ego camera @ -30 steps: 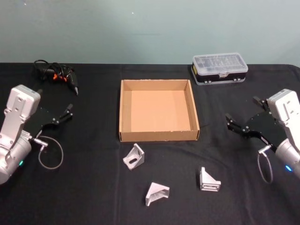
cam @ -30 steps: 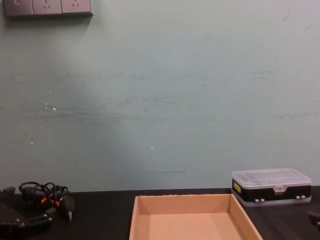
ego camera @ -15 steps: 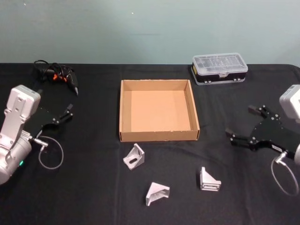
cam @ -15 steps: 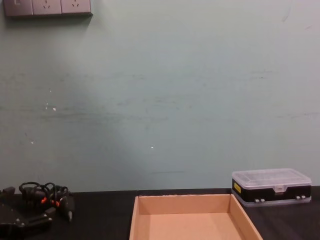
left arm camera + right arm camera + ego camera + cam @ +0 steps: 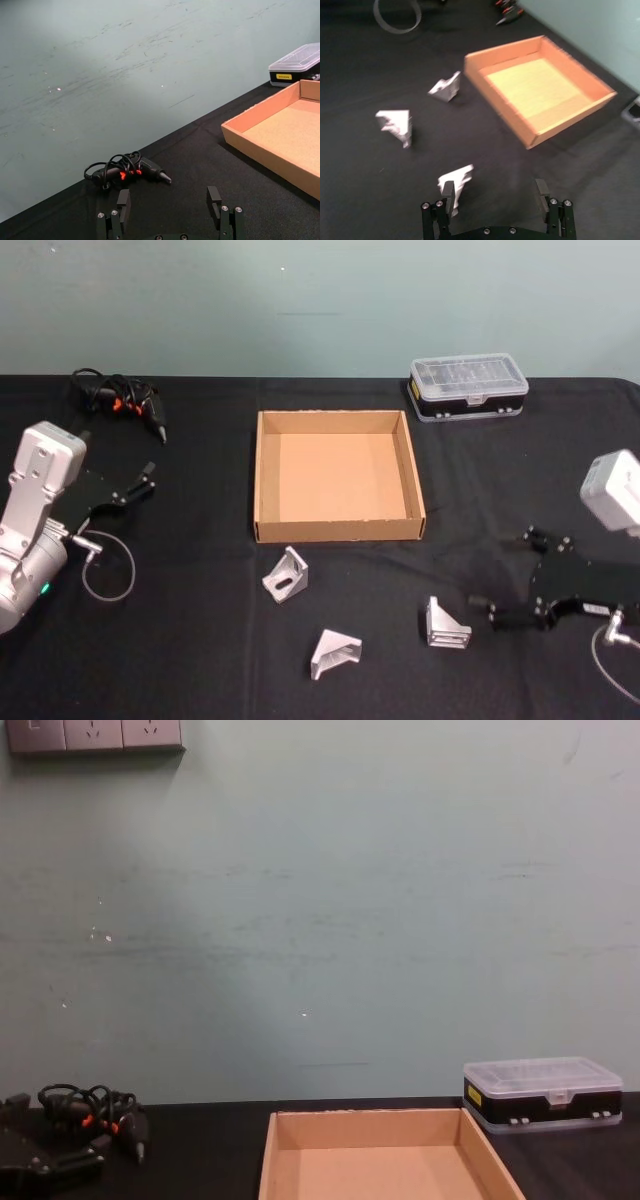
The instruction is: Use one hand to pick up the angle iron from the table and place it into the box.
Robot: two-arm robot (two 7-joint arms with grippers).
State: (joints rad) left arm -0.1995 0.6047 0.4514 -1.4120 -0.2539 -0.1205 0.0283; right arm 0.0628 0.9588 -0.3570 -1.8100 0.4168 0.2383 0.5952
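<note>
Three silver angle irons lie on the black table (image 5: pixel 190 650) in front of the box: one at the left (image 5: pixel 286 575), one in the middle (image 5: pixel 334 653), one at the right (image 5: pixel 446 624). The tan cardboard box (image 5: pixel 340 530) holds nothing. My right gripper (image 5: pixel 503 570) hovers open just right of the right-hand angle iron. In the right wrist view that angle iron (image 5: pixel 458 182) sits by one finger of the open right gripper (image 5: pixel 494 192), with the box (image 5: pixel 495 102) beyond. My left gripper (image 5: pixel 148 480) rests open at the table's left, seen open in its wrist view (image 5: pixel 168 200).
A clear-lidded black case (image 5: pixel 468 386) stands behind the box at the right. A black tool with coiled cable and orange marks (image 5: pixel 120 400) lies at the back left. Cable loops hang from both wrists. Bare tabletop lies between the box and the left arm.
My right arm has swung down and toward the near edge, bringing its open gripper close beside the right-hand angle iron. The left arm and the angle irons have not moved.
</note>
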